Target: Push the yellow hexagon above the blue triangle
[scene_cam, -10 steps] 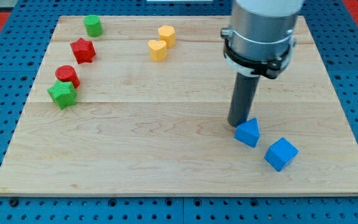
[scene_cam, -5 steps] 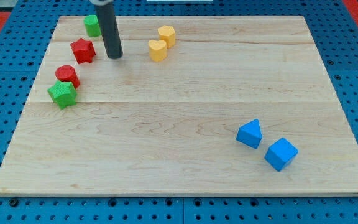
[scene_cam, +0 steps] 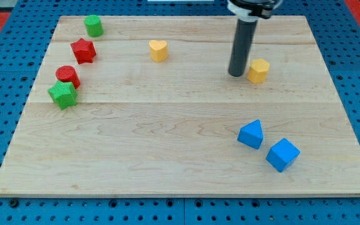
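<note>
My tip (scene_cam: 236,74) rested on the desk (scene_cam: 167,156) just to the view's left of the yellow hexagon (scene_cam: 259,70), close beside it, though whether the two actually touched could not be made out. The hexagon sat in the upper right part of the board, and the blue triangle (scene_cam: 250,134) lay well below it, toward the view's bottom and only very slightly to the left, so the hexagon already stood nearly straight above the triangle. The relation that mattered was this one: the hexagon lay to the right of my tip, so any further push from that side would probably carry it rightward, away from the line over the triangle. I judged that little or no travel remained, perhaps only a small nudge. The arm had no fingers at all, only the straight dark rod, so nothing was spread, pressed together or pinched, and nothing was held. A blue cube (scene_cam: 282,154) sat just to the lower right of the triangle, and a yellow heart (scene_cam: 159,50) lay well off to the left.
</note>
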You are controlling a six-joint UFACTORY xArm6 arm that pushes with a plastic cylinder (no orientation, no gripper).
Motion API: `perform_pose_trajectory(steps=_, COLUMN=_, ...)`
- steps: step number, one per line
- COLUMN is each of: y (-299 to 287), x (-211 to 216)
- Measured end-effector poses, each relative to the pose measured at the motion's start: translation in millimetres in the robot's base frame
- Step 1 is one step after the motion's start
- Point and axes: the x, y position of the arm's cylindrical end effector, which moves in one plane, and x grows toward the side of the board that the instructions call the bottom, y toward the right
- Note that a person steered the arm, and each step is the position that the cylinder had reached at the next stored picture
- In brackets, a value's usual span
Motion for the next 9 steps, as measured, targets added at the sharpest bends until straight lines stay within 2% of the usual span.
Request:
perform_pose_trajectory(steps=1, y=-23, x=-20)
perform_pose_trajectory(steps=2, y=83, x=-54)
perform_pose_trajectory(steps=3, y=103, x=-18)
perform_pose_trajectory(steps=4, y=88, x=30)
perform_pose_trajectory(steps=5, y=95, x=8)
perform_pose_trajectory(steps=6, y=70, x=-21)
perform_pose_trajectory(steps=7, y=50, x=11)
perform_pose_trajectory(steps=9, y=51, x=81)
